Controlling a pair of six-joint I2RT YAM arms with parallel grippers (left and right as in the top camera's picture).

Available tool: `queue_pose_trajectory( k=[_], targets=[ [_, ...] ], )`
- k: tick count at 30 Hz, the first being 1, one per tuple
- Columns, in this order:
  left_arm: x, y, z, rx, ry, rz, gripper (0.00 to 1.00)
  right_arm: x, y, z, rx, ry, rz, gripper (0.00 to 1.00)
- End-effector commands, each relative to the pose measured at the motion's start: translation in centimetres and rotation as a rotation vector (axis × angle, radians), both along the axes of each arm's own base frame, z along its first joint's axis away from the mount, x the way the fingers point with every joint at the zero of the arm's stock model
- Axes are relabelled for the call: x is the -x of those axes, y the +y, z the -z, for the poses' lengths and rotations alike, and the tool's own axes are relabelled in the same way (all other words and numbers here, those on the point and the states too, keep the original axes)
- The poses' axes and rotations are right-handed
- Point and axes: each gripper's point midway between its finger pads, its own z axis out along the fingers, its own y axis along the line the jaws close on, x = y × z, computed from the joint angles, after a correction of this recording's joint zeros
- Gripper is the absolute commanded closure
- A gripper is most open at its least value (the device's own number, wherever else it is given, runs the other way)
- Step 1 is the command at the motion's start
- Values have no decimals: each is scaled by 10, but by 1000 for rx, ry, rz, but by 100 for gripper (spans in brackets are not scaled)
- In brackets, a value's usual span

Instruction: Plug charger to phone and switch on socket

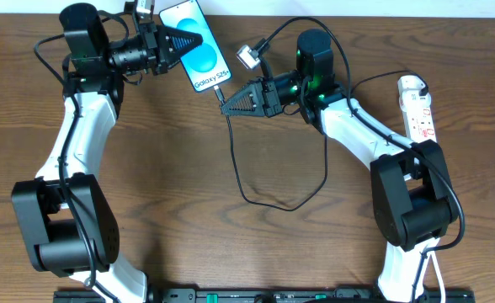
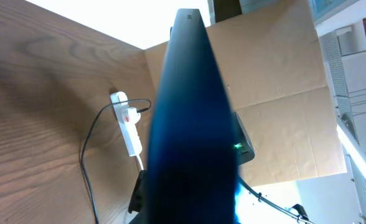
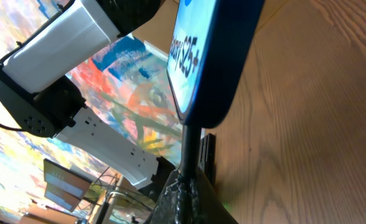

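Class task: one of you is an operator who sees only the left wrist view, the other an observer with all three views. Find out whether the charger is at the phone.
Operator: The phone blocks my view. Is anything at its port?
Observer: Right wrist view: the charger meets the phone's bottom edge; how deep it sits is unclear.
Operator: What holds the charger?
Observer: Overhead, the right gripper pinches it close to the phone's bottom edge.
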Motion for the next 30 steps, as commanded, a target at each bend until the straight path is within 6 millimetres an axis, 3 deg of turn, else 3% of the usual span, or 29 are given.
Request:
queue_pose_trajectory(
  k=[1,30],
  targets=[
    [4,0,-17,-8,-65,10,93,2,0,2,-6,-7,-18,99],
    [5,0,-17,-18,-96,13,92,3,0,2,-7,-8,-20,99]
  ],
)
